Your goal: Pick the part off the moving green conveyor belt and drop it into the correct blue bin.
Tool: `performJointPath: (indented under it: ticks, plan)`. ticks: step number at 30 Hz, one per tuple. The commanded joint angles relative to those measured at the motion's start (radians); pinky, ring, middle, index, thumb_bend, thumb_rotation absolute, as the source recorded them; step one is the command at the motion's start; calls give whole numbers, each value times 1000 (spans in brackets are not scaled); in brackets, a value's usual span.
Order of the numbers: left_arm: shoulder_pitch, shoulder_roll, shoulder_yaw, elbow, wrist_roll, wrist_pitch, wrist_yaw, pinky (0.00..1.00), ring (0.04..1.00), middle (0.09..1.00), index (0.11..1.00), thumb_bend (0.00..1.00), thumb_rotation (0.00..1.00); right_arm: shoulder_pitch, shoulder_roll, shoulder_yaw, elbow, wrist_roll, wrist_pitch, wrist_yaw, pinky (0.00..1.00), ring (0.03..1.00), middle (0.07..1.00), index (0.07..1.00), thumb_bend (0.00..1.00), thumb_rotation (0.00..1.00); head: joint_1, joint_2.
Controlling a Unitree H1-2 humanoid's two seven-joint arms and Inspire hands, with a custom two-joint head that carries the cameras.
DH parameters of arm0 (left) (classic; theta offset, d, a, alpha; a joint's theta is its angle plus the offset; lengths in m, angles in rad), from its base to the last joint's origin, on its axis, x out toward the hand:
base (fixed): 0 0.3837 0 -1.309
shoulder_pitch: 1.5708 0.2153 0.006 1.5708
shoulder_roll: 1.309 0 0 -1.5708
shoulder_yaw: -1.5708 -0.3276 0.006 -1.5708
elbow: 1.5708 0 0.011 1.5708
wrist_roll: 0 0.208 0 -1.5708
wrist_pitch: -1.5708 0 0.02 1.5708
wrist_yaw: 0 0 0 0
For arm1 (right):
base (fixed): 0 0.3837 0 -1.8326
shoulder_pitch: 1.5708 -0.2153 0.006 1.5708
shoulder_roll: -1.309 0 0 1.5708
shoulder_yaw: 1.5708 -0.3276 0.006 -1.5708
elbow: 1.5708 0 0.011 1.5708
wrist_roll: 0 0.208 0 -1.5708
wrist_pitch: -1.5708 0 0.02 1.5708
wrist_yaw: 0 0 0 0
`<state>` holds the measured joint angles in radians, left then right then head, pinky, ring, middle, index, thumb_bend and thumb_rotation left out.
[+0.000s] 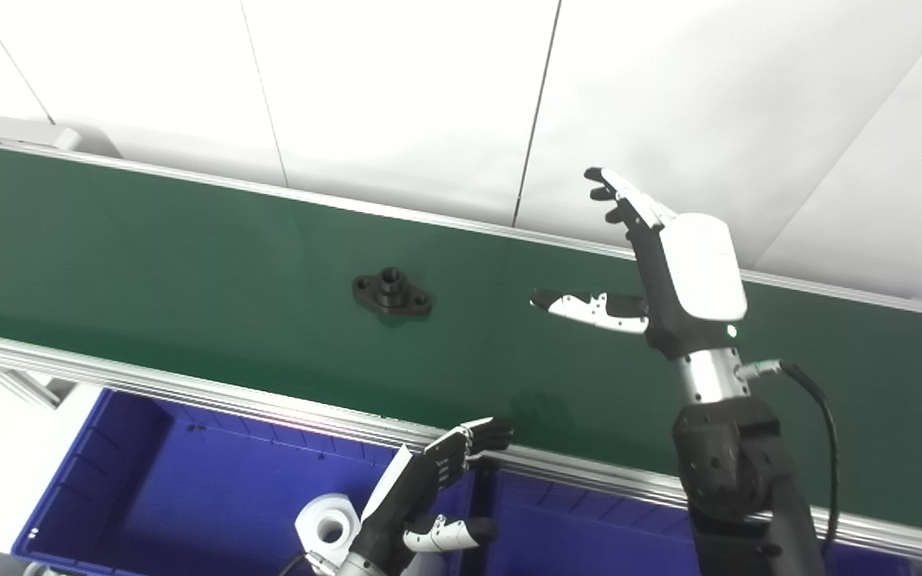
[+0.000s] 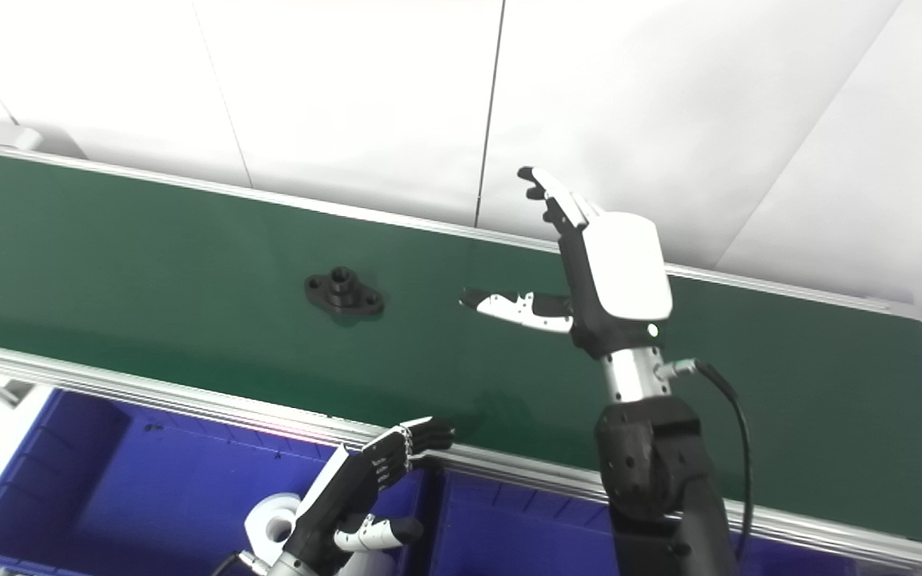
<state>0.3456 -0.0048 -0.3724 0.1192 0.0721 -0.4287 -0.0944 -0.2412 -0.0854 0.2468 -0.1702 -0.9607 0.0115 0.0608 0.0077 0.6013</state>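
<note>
A black flanged part (image 1: 391,293) with a raised hub lies flat on the green conveyor belt (image 1: 149,248), left of centre. My right hand (image 1: 661,264) hovers above the belt to the right of the part, open, fingers stretched upward and thumb pointing left toward it; nothing is in it. My left hand (image 1: 429,488) hangs low over the blue bins by the belt's near rail, open and holding nothing. A white ring-shaped part (image 1: 331,524) rests in the left blue bin (image 1: 109,480), close to the left wrist.
A second blue bin (image 1: 573,528) sits to the right of the first, under the right arm. The belt's aluminium rail (image 1: 189,384) runs between belt and bins. White wall panels stand behind the belt.
</note>
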Motion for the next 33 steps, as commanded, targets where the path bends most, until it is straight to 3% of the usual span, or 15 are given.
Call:
performJointPath:
  ticks: [1,8,21,33]
  plan:
    - [-4,-8,-14,-24,-2,-40,-6,750,828,827,810,925,653,-59,8,17,11,-24,32,12,561,681,750,853,871,586,1,0]
    - [-7,-16,-17,-23,7,-40,2,734,821,820,809,922,650,-126,18,80,123,-90,78,44,584,709,773,851,883,616,3,-1]
    - [-14,-27,-27,-15,19,-41,8,744,831,835,813,932,655,-207,57,178,307,-153,135,22,539,675,757,823,900,597,15,-1]
    - [-12,-33,-40,-29,41,-41,22,712,816,828,809,898,644,-268,81,255,416,-179,217,46,555,675,755,842,914,627,30,0]
